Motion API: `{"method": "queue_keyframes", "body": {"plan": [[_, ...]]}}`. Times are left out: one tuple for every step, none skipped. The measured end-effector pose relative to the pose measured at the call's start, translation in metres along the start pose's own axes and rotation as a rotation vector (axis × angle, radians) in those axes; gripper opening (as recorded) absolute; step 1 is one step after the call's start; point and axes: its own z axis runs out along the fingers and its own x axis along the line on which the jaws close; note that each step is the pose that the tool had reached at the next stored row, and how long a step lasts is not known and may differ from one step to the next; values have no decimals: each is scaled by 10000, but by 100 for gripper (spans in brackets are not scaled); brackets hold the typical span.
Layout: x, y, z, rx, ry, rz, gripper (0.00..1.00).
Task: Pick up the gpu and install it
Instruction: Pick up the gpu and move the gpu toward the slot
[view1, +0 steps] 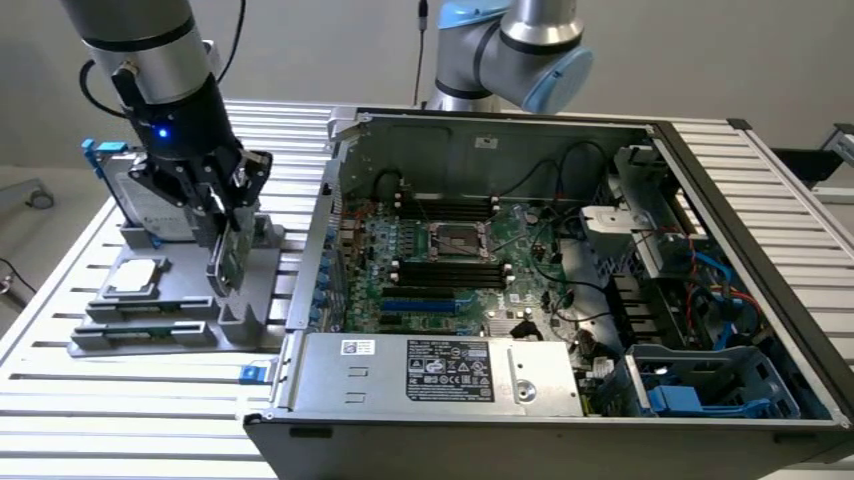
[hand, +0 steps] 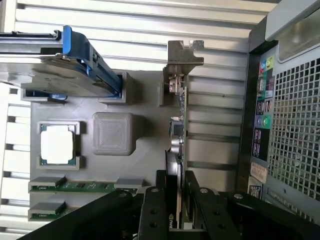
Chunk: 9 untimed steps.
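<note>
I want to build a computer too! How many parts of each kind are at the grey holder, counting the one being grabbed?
hard drive: 1
processor chip: 1
memory sticks: 2
gpu, held in the gripper: 1
Total: 5

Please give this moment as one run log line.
hand: shut on gpu | gpu: upright, at grey holder | install: not yet done

Open PC case (view1: 534, 135) sat on slatted table (view1: 134, 410); right beside, grey holder (view1: 254, 322) with blue-framed hard drive (view1: 130, 190), processor chip (view1: 138, 277), two RAM sticks (view1: 140, 312).
</note>
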Motion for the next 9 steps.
{"method": "queue_keyframes", "body": {"plan": [[0,3,-45,-4,0,0,26],[0,5,-90,-8,0,0,26],[0,8,-136,-12,-1,0,26],[-1,10,-181,-12,1,0,26],[-2,11,-226,-15,-1,2,26],[-3,12,-271,-17,-2,9,26],[-6,13,-316,-17,-2,20,26],[-12,13,-362,-18,-4,31,26],[-24,13,-407,-17,-3,37,26]]}}
